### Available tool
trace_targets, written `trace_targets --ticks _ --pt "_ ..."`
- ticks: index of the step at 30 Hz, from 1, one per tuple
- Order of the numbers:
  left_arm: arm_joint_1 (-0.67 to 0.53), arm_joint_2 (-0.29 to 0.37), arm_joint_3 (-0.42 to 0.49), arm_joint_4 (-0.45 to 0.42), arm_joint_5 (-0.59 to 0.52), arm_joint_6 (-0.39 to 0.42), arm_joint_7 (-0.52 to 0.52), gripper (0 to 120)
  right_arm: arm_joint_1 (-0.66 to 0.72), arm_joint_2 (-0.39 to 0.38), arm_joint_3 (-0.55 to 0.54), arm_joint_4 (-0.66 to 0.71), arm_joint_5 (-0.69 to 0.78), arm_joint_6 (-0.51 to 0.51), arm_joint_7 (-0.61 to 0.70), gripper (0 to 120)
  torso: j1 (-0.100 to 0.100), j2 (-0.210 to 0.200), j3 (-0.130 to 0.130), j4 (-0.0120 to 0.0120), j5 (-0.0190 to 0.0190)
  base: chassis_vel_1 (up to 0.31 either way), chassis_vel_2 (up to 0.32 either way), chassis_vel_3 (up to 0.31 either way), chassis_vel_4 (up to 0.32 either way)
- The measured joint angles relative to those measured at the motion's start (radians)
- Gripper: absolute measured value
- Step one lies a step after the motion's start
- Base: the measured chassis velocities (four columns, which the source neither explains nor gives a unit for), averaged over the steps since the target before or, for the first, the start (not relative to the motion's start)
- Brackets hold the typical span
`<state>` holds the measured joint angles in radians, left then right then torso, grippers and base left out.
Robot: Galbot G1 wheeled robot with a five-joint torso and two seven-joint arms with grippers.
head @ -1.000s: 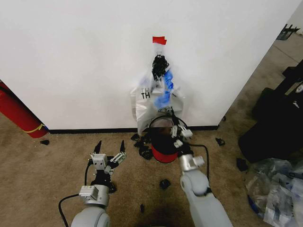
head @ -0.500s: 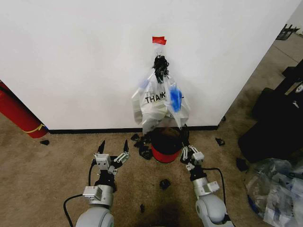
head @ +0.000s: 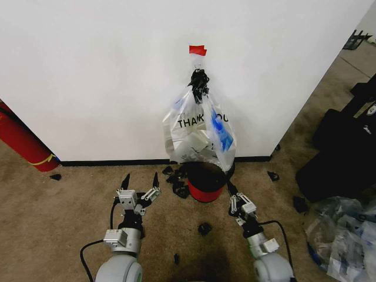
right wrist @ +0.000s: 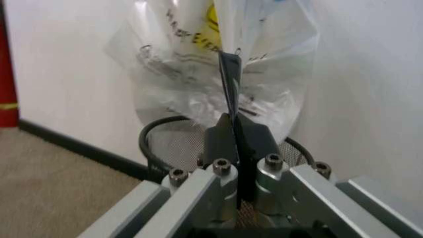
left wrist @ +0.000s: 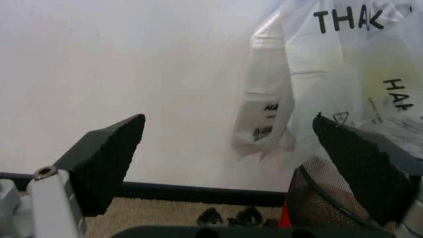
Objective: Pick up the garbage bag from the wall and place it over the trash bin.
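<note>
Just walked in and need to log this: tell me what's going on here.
A two-armed robot faces the wall, where the garbage bag with blue patches hangs from a hook beside a clear "THANK YOU" bag, just above the trash bin. The right hand holds a thin piece of plastic. The right hand is low on the carpet side of the bin, fingers closed together. The left hand waits open, off to the bin's left. The bag is not yet over the bin.

open carpet [head: 70, 194] lies left of the trash bin [head: 205, 183]; black scraps [head: 176, 179] crowd its base, and hanging bags [head: 200, 132] drape over its mouth.
</note>
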<state>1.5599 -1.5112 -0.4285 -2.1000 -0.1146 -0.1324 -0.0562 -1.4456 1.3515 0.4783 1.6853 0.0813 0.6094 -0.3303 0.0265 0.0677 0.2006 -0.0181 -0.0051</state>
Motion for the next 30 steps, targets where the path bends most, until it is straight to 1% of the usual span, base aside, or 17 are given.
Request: trace_targets --ticks 5,9,14,18,20,21,23,25,26,27,30 --pt "0.0 0.006 0.0 -0.001 -0.001 0.001 0.0 100 -0.015 -0.018 0.02 -0.011 -0.01 0.03 -0.071 0 0.0 0.0 0.0 0.0001 0.0002 0.0 0.0 0.0 0.0" --pt "0.002 0.014 -0.007 -0.006 -0.006 0.001 0.0 100 -0.021 -0.03 0.03 -0.023 -0.03 0.037 -0.102 0 0.0 0.0 0.0 0.0 0.0001 0.0 0.0 0.0 0.0" --pt "0.006 0.024 -0.017 -0.012 -0.014 0.001 0.0 100 -0.015 -0.035 0.042 -0.048 -0.071 0.054 -0.106 0 0.0 0.0 0.0 0.0 0.0001 0.0 0.0 0.0 0.0" --pt "0.008 0.029 -0.022 -0.014 -0.017 0.001 0.0 100 0.002 -0.009 0.031 -0.056 -0.059 0.093 -0.085 0 0.0 0.0 0.0 0.0 0.0001 0.0 0.0 0.0 0.0" --pt "0.008 0.03 -0.023 -0.015 -0.017 0.001 0.001 100 0.006 0.0 0.024 -0.047 -0.035 0.103 -0.084 4 0.0 0.0 0.0 0.0 0.0001 0.0 0.0 0.0 0.0" --pt "0.008 0.03 -0.023 -0.015 -0.017 0.001 0.001 100 0.006 0.0 0.024 -0.047 -0.035 0.103 -0.084 4 0.0 0.0 0.0 0.0 0.0001 0.0 0.0 0.0 0.0" --pt "0.007 0.031 -0.024 -0.017 -0.017 0.001 0.001 100 0.008 0.001 0.021 -0.031 -0.014 0.107 -0.085 13 0.0 0.0 0.0 0.0 0.0 0.0 0.0 0.0 0.0" --pt "0.007 0.029 -0.025 -0.018 -0.017 0.002 0.001 100 0.008 -0.006 0.022 -0.008 0.032 0.112 -0.119 22 0.0 0.0 0.0 0.0001 0.0 0.0 0.0 0.0 0.0" --pt "0.008 0.028 -0.025 -0.018 -0.017 0.002 0.001 100 0.008 -0.013 0.025 0.005 0.071 0.113 -0.156 26 0.0 0.0 0.0 0.0 0.0 0.0 0.0 0.0 0.0" --pt "0.008 0.028 -0.025 -0.018 -0.017 0.002 0.001 100 0.008 -0.013 0.025 0.005 0.071 0.113 -0.156 26 0.0 0.0 0.0 0.0 0.0 0.0 0.0 0.0 0.0" --pt "0.013 0.024 -0.024 -0.018 -0.013 0.001 0.001 100 0.009 -0.03 0.028 0.033 0.127 0.114 -0.193 38 0.0 0.0 0.0 0.0 -0.0001 0.0 0.0 0.0 0.0"
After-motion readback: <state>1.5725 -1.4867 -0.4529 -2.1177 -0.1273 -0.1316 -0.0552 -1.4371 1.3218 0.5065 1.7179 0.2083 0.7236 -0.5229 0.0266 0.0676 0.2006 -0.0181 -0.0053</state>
